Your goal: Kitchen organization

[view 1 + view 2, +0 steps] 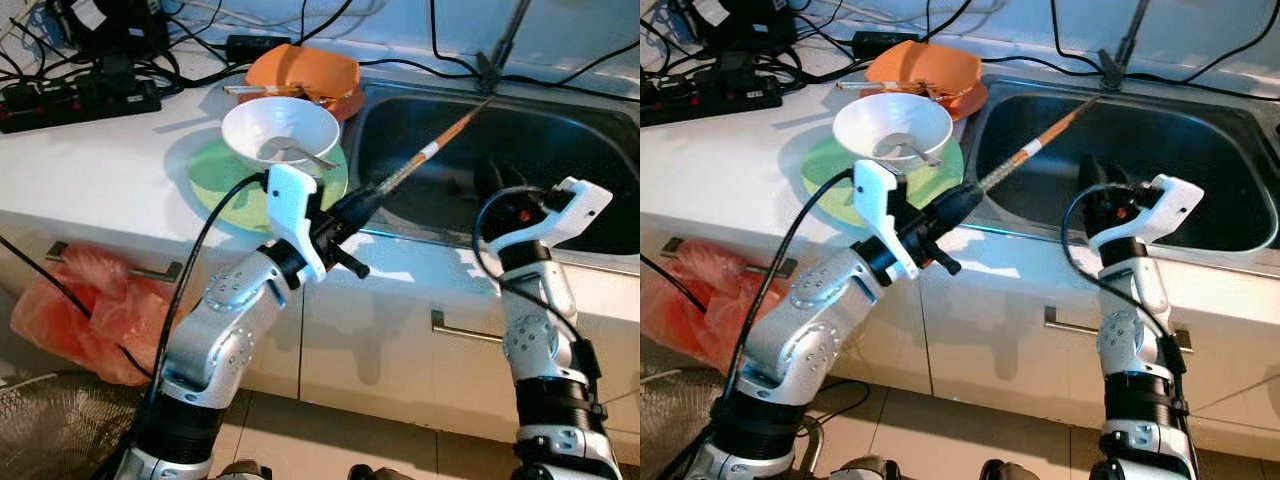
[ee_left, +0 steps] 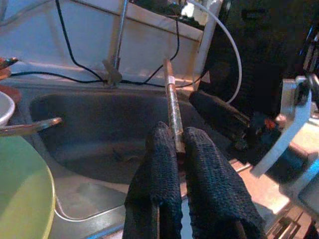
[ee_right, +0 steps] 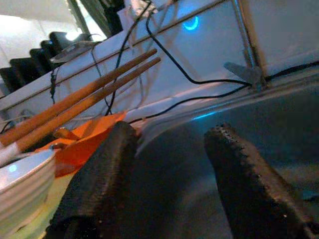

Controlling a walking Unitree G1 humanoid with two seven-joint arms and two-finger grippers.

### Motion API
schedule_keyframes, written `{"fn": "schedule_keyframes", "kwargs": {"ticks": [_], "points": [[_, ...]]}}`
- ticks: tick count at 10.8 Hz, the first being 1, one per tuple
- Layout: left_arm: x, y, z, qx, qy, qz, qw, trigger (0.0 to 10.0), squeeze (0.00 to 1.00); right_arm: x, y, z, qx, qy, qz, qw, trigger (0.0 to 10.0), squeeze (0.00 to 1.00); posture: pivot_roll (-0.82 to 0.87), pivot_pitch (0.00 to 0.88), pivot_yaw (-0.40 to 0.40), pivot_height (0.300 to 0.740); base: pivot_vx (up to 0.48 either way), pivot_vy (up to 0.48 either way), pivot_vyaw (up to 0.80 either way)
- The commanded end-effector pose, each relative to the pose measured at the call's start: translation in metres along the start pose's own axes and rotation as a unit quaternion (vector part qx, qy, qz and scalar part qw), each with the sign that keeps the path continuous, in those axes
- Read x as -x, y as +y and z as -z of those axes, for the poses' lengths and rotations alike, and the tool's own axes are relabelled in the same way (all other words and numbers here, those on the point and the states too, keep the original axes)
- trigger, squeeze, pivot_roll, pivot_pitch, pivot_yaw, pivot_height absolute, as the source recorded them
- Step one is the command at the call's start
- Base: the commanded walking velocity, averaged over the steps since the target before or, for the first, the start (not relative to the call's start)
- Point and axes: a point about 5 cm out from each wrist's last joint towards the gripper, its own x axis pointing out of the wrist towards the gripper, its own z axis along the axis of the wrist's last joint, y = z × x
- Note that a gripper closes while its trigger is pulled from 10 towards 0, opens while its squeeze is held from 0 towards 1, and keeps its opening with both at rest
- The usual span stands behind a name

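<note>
item: pair of chopsticks (image 1: pixel 425 155), wooden, long and thin, pale band partway along. the left gripper (image 1: pixel 352 212) is clenching them at their lower end, jaws pressed tight on the sticks, so that they are slanting up and away over the sink (image 1: pixel 600 150) toward its far rim. they are looking light and stiff, smooth enough to slide or scissor apart, and a grip this far toward one end is likely leaving the long free part to lever and wobble; a hold nearer the pale band would probably be steadier. the left wrist view is showing one shaft between the fingers (image 2: pixel 162 164), so whether both sticks are equally pinched is hard to tell.

item: right gripper (image 1: pixel 1102 195), hanging over the near part of the sink, jaws spread apart and carrying nothing.

item: white bowl (image 1: pixel 280 128), sitting on a green plate (image 1: pixel 225 190) on the bench (image 1: pixel 90 170), just beside the sink. a metal spoon (image 1: pixel 290 152) is lying in it. ceramic by the look, so likely breakable and heavier than the sticks.

item: orange dishes (image 1: pixel 305 72), behind the bowl, with what seems to be another utensil lying across them; what it is cannot be made out.

item: black cables and a power strip (image 1: pixel 80 100) at the back of the bench.

item: red plastic bag (image 1: pixel 80 310), hanging at a drawer handle below the bench; contents hidden.

note: the sink floor is dark and partly screened by the arms.
</note>
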Motion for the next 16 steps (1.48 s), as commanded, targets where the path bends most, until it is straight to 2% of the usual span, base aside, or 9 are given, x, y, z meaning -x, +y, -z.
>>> {"fn": "schedule_keyframes", "kwargs": {"ticks": [1,2,3,4,5,7,8,10,16], "points": [[-0.002,-0.002,0.002,-0.008,0.003,0.003,1.000,10.0,0.00,-0.005,0.002,-0.010,-0.008,-0.012,0.002,1.000,10.0,0.00,0.17,0.096,-0.025,0.740,0.000,0.000,0.00],[-0.003,-0.001,0.004,-0.019,0.010,0.002,1.000,10.0,0.00,-0.008,0.003,-0.014,-0.024,-0.020,0.007,0.999,10.0,0.41,0.17,0.096,-0.024,0.740,0.000,0.000,0.00],[-0.004,-0.002,0.005,-0.022,0.011,0.002,1.000,10.0,0.00,-0.009,0.001,-0.017,-0.033,-0.030,0.017,0.999,10.0,1.00,0.17,0.096,-0.024,0.740,0.000,0.000,0.00],[-0.004,-0.002,0.007,-0.033,0.017,0.001,0.999,10.0,0.00,-0.009,0.001,-0.018,-0.043,-0.027,0.019,0.999,10.0,1.00,0.17,0.096,-0.024,0.740,0.000,0.000,0.00],[-0.005,-0.001,0.009,-0.046,0.021,-0.001,0.999,10.0,0.00,-0.010,0.003,-0.017,-0.050,-0.018,0.015,0.998,10.0,0.00,0.17,0.096,-0.024,0.740,0.000,0.000,0.00],[-0.006,-0.003,0.013,-0.054,0.026,0.000,0.998,10.0,0.00,-0.011,0.006,-0.014,-0.081,-0.005,0.011,0.997,10.0,0.00,0.17,0.094,-0.024,0.740,0.000,0.000,0.00],[-0.006,-0.003,0.013,-0.054,0.026,0.001,0.998,10.0,0.00,-0.011,0.009,-0.014,-0.093,-0.005,0.005,0.996,10.0,1.00,0.17,0.093,-0.023,0.740,0.000,0.000,0.00],[-0.008,-0.004,0.013,-0.057,0.024,0.002,0.998,10.0,0.00,-0.012,0.013,-0.012,-0.111,0.009,0.002,0.994,10.0,0.00,0.17,0.091,-0.023,0.740,0.000,0.000,0.00],[-0.009,-0.007,0.014,-0.058,0.021,0.017,0.998,10.0,0.00,-0.013,0.020,0.001,-0.177,0.043,0.004,0.983,10.0,0.00,0.18,0.090,-0.025,0.740,0.000,0.000,0.00]]}}
